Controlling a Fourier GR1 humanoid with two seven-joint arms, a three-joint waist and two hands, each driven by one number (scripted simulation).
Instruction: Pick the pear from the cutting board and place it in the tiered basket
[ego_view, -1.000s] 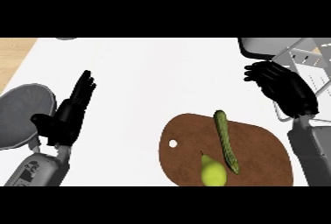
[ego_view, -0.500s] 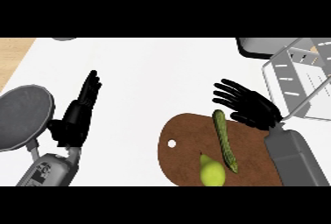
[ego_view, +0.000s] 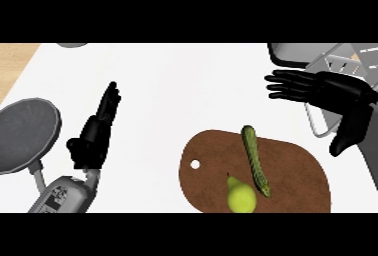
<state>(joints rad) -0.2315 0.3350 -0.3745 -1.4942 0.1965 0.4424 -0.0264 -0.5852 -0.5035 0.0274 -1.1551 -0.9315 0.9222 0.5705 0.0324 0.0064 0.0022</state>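
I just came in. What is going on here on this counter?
The robot seems to be preparing to take the pear, which lies untouched at the near edge of the brown cutting board, beside a long cucumber. The right robot hand hovers open, fingers spread, beyond the board and in front of the tiered basket at the far right; it holds nothing. The left robot hand rests open, fingers up, at the left, next to a grey pan.

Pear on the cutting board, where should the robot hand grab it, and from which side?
Probably the wide rounded body of the pear, coming down from above and from the view's left: the cucumber lies close along its right, while the cutting board is bare on its left.
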